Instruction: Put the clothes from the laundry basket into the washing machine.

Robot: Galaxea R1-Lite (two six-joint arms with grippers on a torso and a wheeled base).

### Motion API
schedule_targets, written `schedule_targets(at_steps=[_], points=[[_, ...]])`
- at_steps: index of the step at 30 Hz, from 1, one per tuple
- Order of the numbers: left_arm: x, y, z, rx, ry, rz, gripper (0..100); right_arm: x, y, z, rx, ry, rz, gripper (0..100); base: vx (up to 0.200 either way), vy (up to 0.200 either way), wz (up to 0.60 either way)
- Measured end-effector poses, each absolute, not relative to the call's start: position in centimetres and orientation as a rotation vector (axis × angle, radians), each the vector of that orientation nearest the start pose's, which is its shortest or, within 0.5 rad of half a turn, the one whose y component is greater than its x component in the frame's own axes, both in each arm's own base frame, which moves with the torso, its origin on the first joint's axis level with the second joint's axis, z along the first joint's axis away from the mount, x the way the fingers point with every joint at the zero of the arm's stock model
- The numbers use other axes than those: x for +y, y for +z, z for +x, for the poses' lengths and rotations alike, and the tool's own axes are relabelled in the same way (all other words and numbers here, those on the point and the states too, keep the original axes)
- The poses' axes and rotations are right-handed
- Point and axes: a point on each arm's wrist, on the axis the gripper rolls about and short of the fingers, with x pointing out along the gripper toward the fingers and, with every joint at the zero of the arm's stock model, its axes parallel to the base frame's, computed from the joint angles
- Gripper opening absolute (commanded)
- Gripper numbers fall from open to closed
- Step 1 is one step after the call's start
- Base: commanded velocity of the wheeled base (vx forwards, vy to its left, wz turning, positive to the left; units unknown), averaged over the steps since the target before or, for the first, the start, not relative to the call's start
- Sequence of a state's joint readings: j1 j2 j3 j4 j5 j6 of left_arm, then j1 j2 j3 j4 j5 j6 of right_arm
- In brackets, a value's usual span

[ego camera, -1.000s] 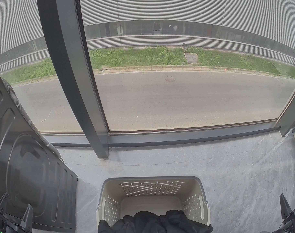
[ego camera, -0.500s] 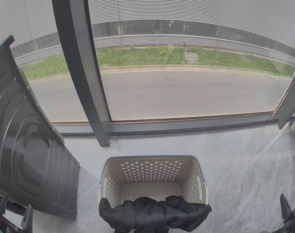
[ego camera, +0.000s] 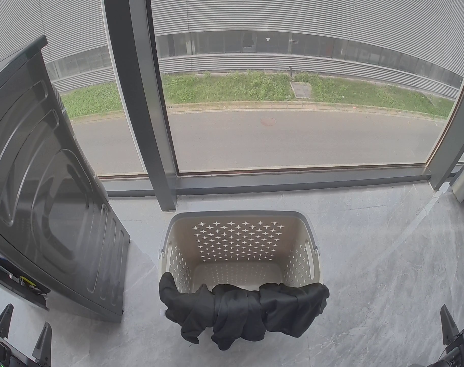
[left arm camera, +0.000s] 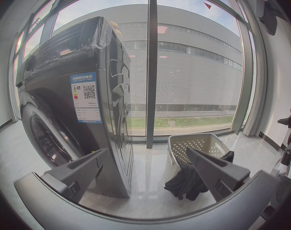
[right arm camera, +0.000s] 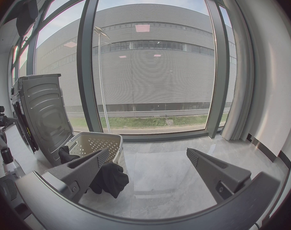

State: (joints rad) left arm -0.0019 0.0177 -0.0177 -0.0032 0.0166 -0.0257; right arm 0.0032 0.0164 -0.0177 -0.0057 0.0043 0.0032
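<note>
**Head view:** Our camera has shifted over the last second, and the things themselves have not moved. The pale, perforated plastic laundry basket (ego camera: 239,214) now sits higher in frame and shows whole. The crumpled black garment (ego camera: 242,312) hangs over its near rim, and more of the dark grey metal washing machine (ego camera: 48,194) stands at the left. We judge that no grasp has begun. The left end effector (ego camera: 25,322) and right end effector (ego camera: 458,307) sit low at either corner, both spread and empty. The garment lies ahead, between them and well apart from each.

**Left wrist view:** The left end effector (left arm camera: 147,150) is spread wide with nothing in it. The washing machine (left arm camera: 88,112) looms near, with the laundry basket (left arm camera: 196,144) and black garment (left arm camera: 187,182) beside it on the grey marbled floor (left arm camera: 145,176).

**Right wrist view:** The right end effector (right arm camera: 147,150) is equally spread. The black garment (right arm camera: 110,178) droops from the laundry basket (right arm camera: 94,142), well short of contact.
</note>
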Motion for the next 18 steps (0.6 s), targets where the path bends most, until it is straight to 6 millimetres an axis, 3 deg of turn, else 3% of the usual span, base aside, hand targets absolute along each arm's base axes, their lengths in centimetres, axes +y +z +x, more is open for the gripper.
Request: schedule_targets(at_steps=[11, 18], points=[[0.04, 8.11, -2.28, -0.003, 0.015, -0.026, 100, 0.0, 8.13, -2.29, -0.007, 0.007, 0.003, 100, -0.2, 0.0, 0.0], [0.04, 8.11, -2.28, -0.003, 0.015, -0.026, 100, 0.01, 8.13, -2.29, -0.007, 0.007, 0.003, 100, 0.0, 0.0, 0.0]])
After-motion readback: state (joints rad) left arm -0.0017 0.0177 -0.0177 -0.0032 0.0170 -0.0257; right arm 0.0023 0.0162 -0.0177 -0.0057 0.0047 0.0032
